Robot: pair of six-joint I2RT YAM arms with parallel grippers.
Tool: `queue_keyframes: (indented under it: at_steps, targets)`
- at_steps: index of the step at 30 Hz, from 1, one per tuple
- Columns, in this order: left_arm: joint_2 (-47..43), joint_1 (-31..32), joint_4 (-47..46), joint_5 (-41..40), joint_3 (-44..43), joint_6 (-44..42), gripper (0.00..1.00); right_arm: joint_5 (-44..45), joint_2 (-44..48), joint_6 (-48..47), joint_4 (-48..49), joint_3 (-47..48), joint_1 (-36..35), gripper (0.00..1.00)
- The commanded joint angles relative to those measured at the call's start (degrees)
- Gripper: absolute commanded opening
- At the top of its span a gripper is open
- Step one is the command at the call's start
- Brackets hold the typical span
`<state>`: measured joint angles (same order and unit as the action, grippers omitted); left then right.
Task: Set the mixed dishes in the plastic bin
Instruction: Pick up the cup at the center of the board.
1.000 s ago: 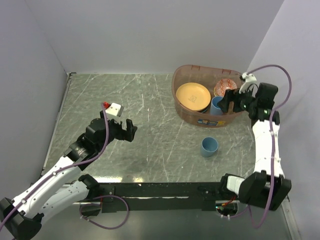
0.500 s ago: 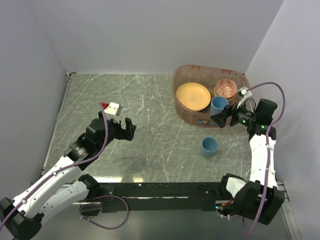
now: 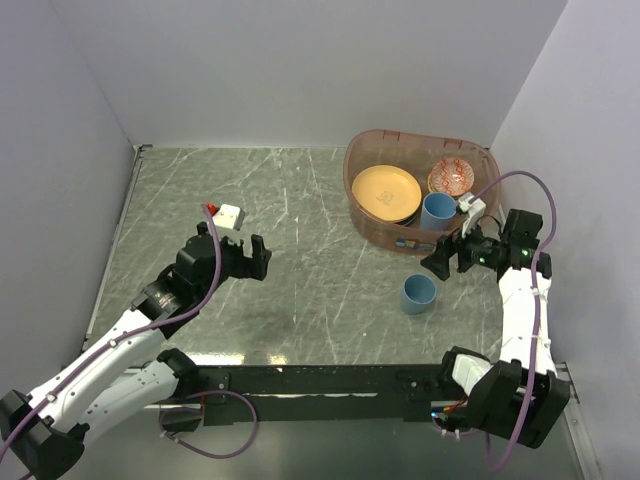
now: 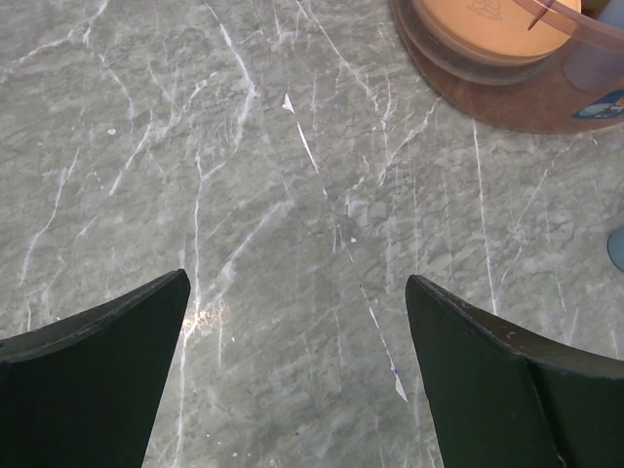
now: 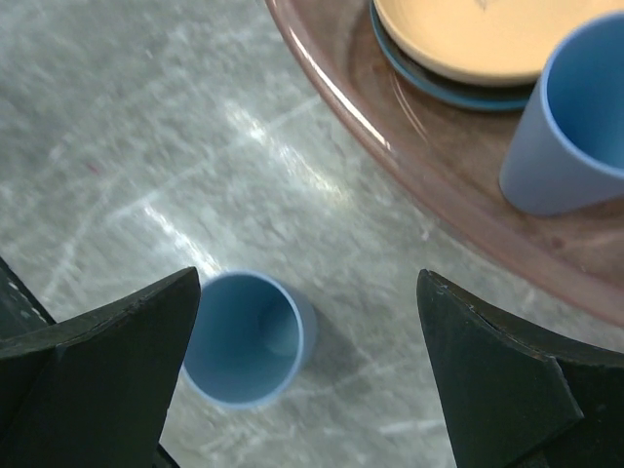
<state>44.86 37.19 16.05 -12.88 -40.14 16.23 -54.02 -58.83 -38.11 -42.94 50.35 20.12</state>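
Observation:
The plastic bin [image 3: 362,213] stands at the back right and holds a yellow-orange plate [image 3: 385,192], a red-patterned bowl [image 3: 450,176] and a light blue cup [image 3: 437,211]. Another light blue cup [image 3: 419,293] stands upright on the table in front of the bin. My right gripper [image 3: 447,259] hovers open above and just right of it; in the right wrist view that cup [image 5: 246,335] sits beside the left finger, with the bin's rim [image 5: 390,132] beyond. My left gripper [image 3: 258,258] is open and empty over bare table, far left of the bin [image 4: 507,97].
Grey walls close in the table on the left, back and right. The right wall stands close behind my right arm. The table's near edge is a black bar [image 3: 320,380] between the arm bases.
My right gripper has drawn back from over the bin's front edge and come down toward the loose blue cup. The left arm has barely shifted.

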Motion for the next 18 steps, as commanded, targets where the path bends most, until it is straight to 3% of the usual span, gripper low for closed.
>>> queue_keyframes:
  at_steps: [1, 5, 8, 13, 18]
  targets:
    - [-0.6, -0.2, -1.2, 0.8, -0.6, 0.6, 0.99, 5.1, 2.2, -10.5, -6.4, 1.9, -0.5, 1.00]
    - [-1.0, -0.2, -1.2, 1.7, -0.6, 0.8, 0.99, 3.8, 2.8, -19.3, -11.7, 0.5, -0.6, 1.00]
    - [-1.4, -0.2, -1.2, 2.1, -0.6, 0.9, 0.99, 0.9, 3.6, -31.7, -16.0, -1.3, -0.8, 1.00]
    - [-2.1, -0.1, -0.9, 1.8, -0.6, 0.8, 0.99, 4.3, 3.9, -25.2, -7.6, -2.7, -2.8, 1.00]
    - [-2.5, -0.2, -0.6, 1.5, -0.9, 0.5, 0.99, 10.2, -1.5, -21.2, -7.9, -1.0, -5.9, 1.00]
